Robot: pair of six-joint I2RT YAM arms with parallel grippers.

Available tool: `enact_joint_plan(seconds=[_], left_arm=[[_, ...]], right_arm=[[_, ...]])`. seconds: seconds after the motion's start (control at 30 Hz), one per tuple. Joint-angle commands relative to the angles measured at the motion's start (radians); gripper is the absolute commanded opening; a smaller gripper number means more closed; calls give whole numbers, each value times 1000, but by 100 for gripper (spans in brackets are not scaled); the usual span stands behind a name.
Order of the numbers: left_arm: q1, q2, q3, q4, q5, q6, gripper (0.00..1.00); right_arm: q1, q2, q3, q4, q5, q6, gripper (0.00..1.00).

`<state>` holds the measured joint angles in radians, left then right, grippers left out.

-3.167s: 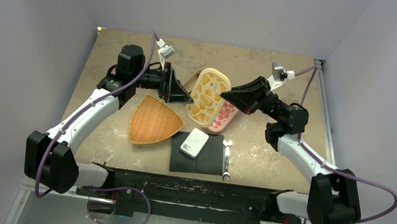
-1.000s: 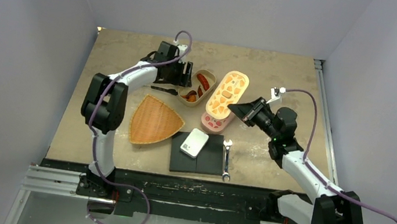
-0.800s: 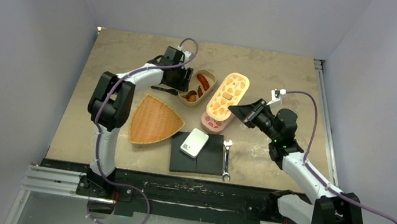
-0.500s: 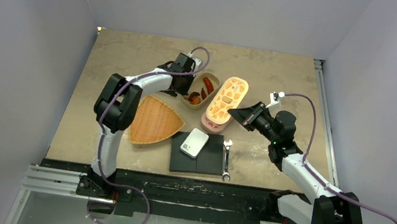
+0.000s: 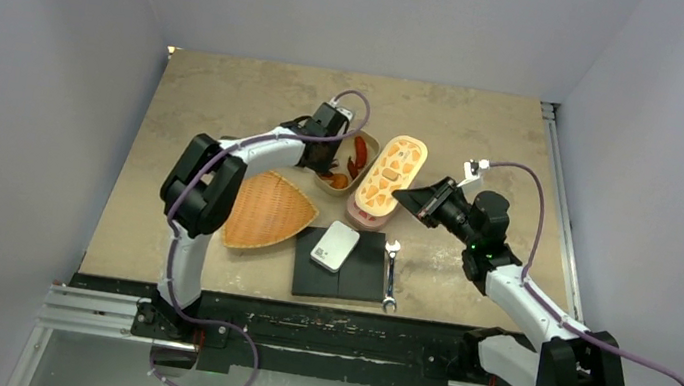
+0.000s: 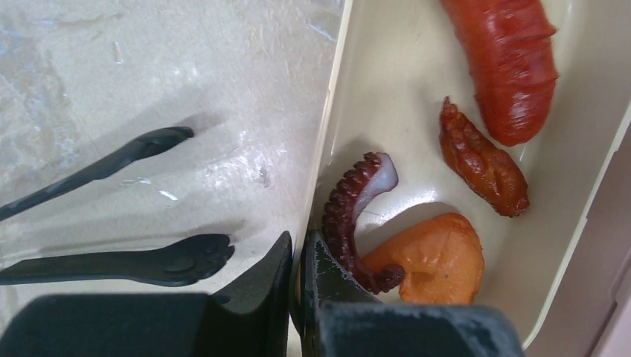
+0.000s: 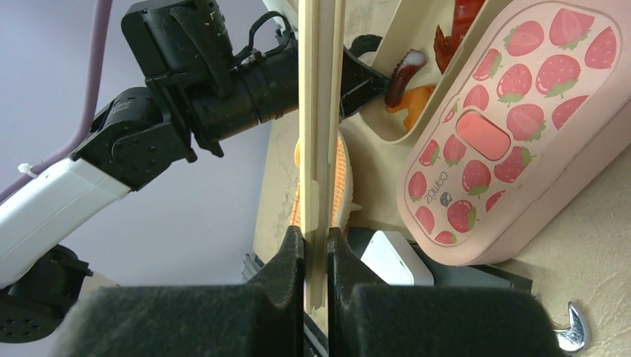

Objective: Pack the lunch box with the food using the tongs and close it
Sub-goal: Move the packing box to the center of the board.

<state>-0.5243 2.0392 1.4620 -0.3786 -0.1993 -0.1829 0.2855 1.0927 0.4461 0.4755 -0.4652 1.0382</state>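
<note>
Here's the lunch box (image 6: 387,82), a cream oval tray toward the far edge of the table (image 5: 220,95), about mid-width. It's open, and the food is lying in it. There's a glossy red sausage (image 6: 513,67) at one end. Beside it is a ridged brown-red piece (image 6: 484,160), then a curled dark octopus tentacle (image 6: 357,216) with a white cut end, touching a rounded orange piece (image 6: 435,260).

The left gripper (image 6: 298,249) is clamped on the box's left wall, one finger outside and one inside against the tentacle. The tongs (image 6: 175,256) lie on the table just left of the box, two slim black arms with paw-shaped tips. Nothing is holding them.

On the other side, the right gripper (image 7: 316,238) pinches the giraffe-print lid (image 5: 387,171) by its edge. The lid is held above a pink strawberry-print box (image 7: 513,134).

A second ago the left gripper's fingers stood spread at the box's left end. Now they've snapped together, that arm reaches further right, and the box has slid a little toward the lid.
</note>
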Motion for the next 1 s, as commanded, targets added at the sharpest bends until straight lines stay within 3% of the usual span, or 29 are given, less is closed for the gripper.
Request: enact_joint_plan(seconds=[0.0,0.13,0.4,0.5,0.7,0.97], left_arm=[[56,-37,39,-37,-24,-83,0],[65,-59,-7,-50,-12,-184,0],[74,-220,-263,133,54,-458,2],[60,-229,-282,165,142,-485,11],[64,-317,-363,213,265,-497,43],[190,-469,-369,127,373,-351,57]], right_arm=[[-5,-7,24,30,-3,-17,0],[-5,20,31,50,13,-12,0],[-2,125,64,87,6,-16,0],[2,176,100,95,-14,-29,0],[26,264,192,106,-35,-36,0],[47,415,340,65,-141,-88,0]])
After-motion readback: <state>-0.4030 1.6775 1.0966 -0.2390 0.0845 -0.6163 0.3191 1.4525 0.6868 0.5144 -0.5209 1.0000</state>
